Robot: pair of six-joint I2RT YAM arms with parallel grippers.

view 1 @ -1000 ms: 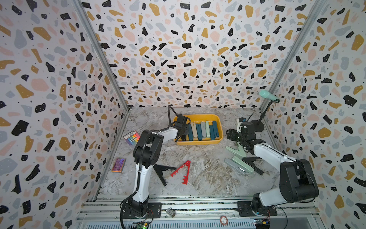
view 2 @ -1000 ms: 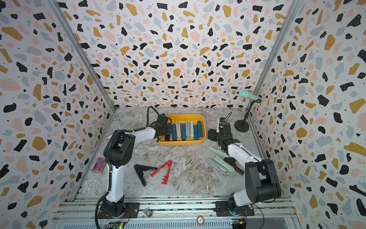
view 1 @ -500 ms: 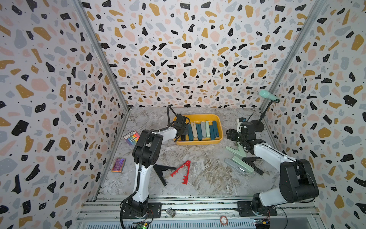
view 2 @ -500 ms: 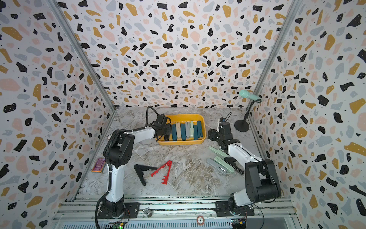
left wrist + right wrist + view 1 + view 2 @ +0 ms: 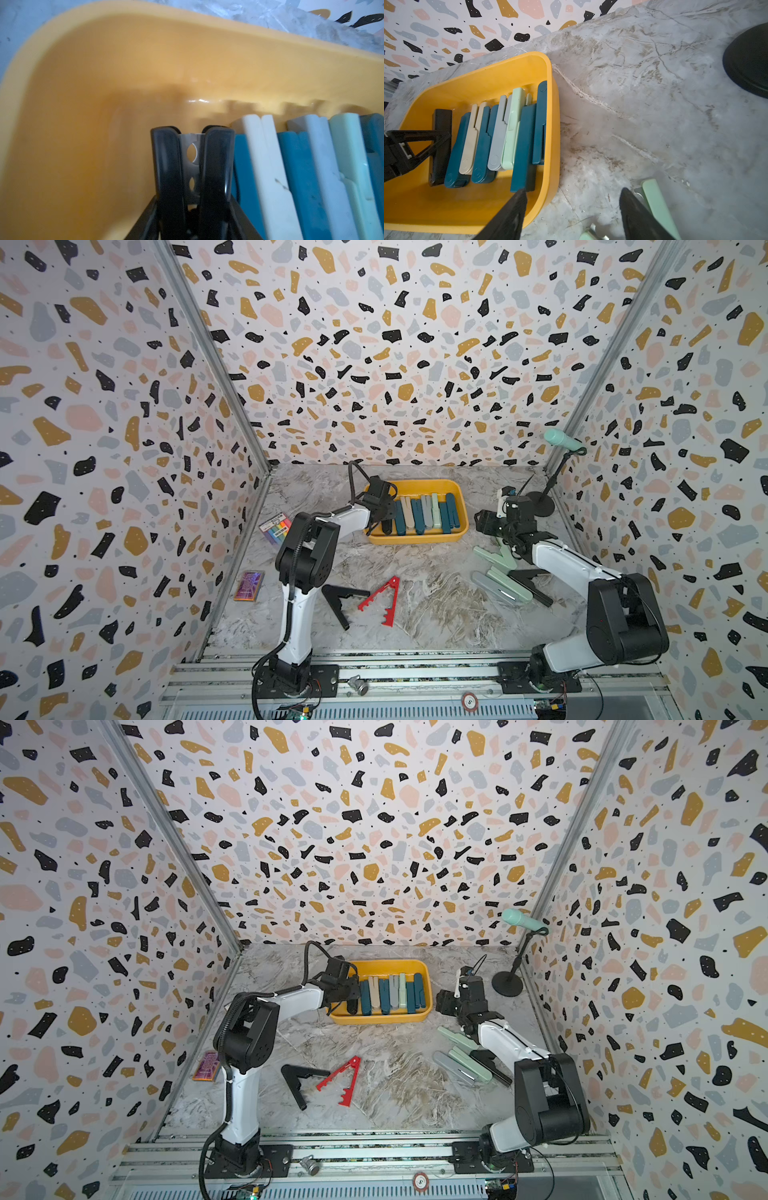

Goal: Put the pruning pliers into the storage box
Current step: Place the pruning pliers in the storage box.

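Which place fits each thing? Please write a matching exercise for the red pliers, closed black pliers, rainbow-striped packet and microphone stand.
1 red pliers
2 closed black pliers
3 rainbow-striped packet
4 microphone stand

A inside the storage box
B far corner on the robot's right
C on the table, in front of the storage box
D beside the wall on the robot's left

Pairs: 1-C, 2-A, 3-D, 4-B

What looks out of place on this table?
Nothing looks broken. By the left wall, a rainbow-striped packet and a purple card are not pliers; the notched red pliers lie splayed open, unlike those folded in the mustard-yellow tray.
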